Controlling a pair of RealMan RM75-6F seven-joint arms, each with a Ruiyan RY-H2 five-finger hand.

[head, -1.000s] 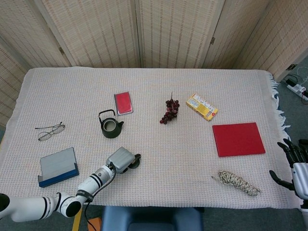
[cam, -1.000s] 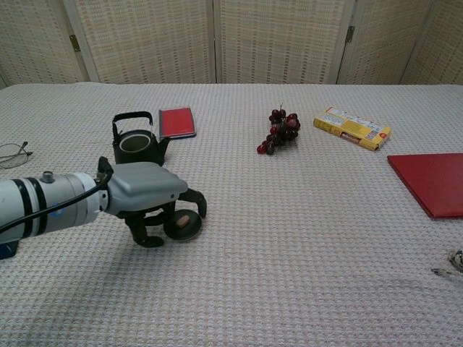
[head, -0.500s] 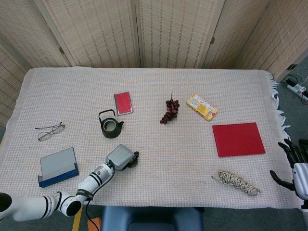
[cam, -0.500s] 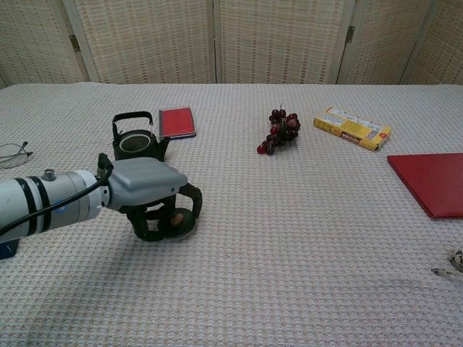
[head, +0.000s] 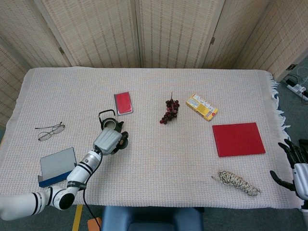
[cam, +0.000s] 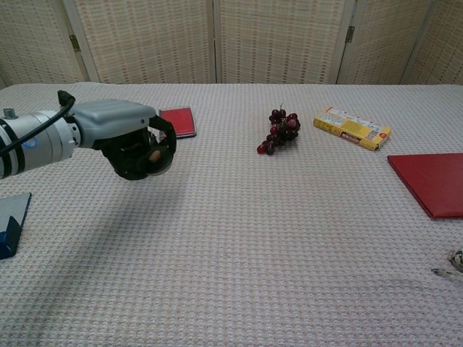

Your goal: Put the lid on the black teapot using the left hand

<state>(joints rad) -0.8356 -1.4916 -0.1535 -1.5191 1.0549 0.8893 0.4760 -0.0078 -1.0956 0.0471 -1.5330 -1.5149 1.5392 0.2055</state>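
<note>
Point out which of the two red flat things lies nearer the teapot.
The small red case, just behind the teapot. The other, a large red book, lies far across the table toward the right hand.

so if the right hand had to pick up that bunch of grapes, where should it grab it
Probably by the stem. The grapes lie flat on the cloth with a thin stem sticking out at the far end, toward the screens, clear of the berries. Coming down from above and pinching that stem would avoid squashing the fruit. The yellow box beside them lies apart, leaving room.
</note>
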